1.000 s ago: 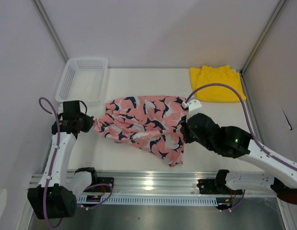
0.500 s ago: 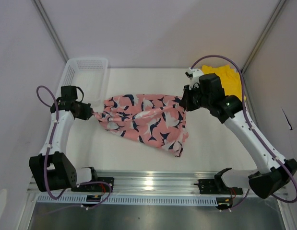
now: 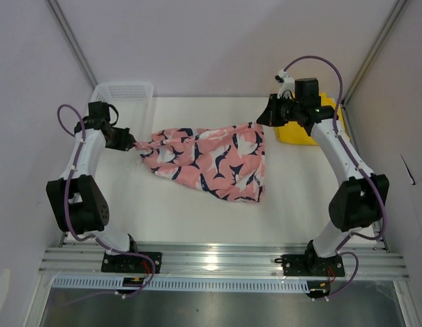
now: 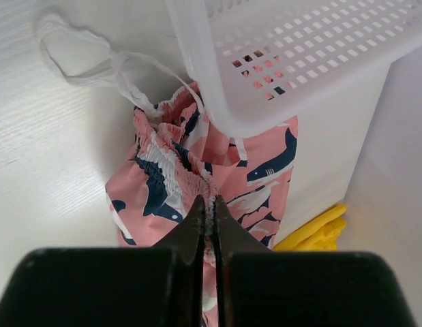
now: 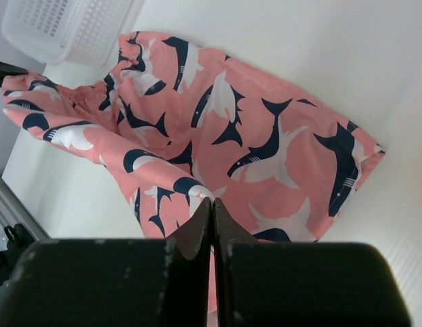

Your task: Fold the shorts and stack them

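The pink shorts (image 3: pixel 214 160) with navy-and-white shark-like print hang stretched between both grippers over the table's middle, their lower part trailing toward the near side. My left gripper (image 3: pixel 133 144) is shut on the gathered elastic waistband (image 4: pixel 209 191) beside the basket. My right gripper (image 3: pixel 261 123) is shut on the opposite edge of the pink cloth (image 5: pixel 212 202). The yellow shorts (image 3: pixel 297 133) lie at the back right, mostly hidden behind the right arm; a yellow corner (image 4: pixel 321 231) shows in the left wrist view. A white drawstring (image 4: pixel 81 56) lies looped on the table.
A white mesh basket (image 3: pixel 122 92) stands at the back left, right next to the left gripper, and its wall (image 4: pixel 299 54) fills the top of the left wrist view. The enclosure's walls and metal posts close in the back and sides.
Both arms have swung toward the back of the table, carrying the pink shorts with them. The right gripper went from the middle right of the table toward the back, and the cloth now hangs more spread out.
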